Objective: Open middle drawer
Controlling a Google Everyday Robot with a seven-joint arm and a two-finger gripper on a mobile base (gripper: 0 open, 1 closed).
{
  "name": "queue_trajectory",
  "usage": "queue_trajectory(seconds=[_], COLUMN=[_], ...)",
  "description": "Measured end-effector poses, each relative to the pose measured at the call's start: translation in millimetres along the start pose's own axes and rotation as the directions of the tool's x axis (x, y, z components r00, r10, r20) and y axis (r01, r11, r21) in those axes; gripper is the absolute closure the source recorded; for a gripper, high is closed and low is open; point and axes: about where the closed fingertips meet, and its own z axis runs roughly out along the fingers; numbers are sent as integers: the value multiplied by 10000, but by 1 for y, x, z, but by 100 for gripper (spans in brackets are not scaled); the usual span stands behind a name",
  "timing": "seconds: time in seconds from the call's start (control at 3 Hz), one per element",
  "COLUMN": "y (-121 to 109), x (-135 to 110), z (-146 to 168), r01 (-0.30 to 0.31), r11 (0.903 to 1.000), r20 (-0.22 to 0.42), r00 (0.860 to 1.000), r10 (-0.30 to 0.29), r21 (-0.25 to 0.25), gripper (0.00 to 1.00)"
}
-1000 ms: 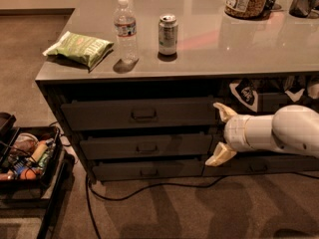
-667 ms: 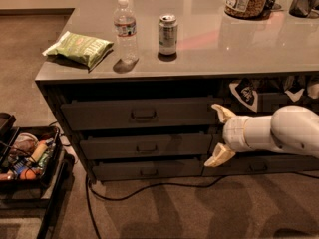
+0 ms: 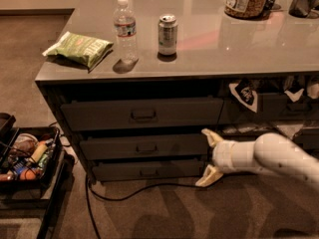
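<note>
Under the counter (image 3: 214, 59), the middle drawer (image 3: 144, 147) seems shut, stacked between 2 others. A cable (image 3: 124, 195) trails across the floor below. Just beside the drawer's right end hangs the gripper (image 3: 205, 156), jaws wide apart and holding nothing. It has dropped lower than 1 second ago.

Matt dark metal middle drawer (image 3: 114, 147), smooth cream plastic pincer (image 3: 201, 157) at its right end, glossy grey countertop (image 3: 214, 51)
</note>
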Motion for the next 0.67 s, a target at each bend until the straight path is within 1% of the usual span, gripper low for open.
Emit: queue_trajectory(seconds=[0.33,0.67], y=[31,33], x=[30,51], z=[37,66], r01=[-336,-412], r11=[9985,9913], r20=[-95,-254], r00=[9994,9987], r10=[341,447], r21=[442,1247], gripper=[0,0])
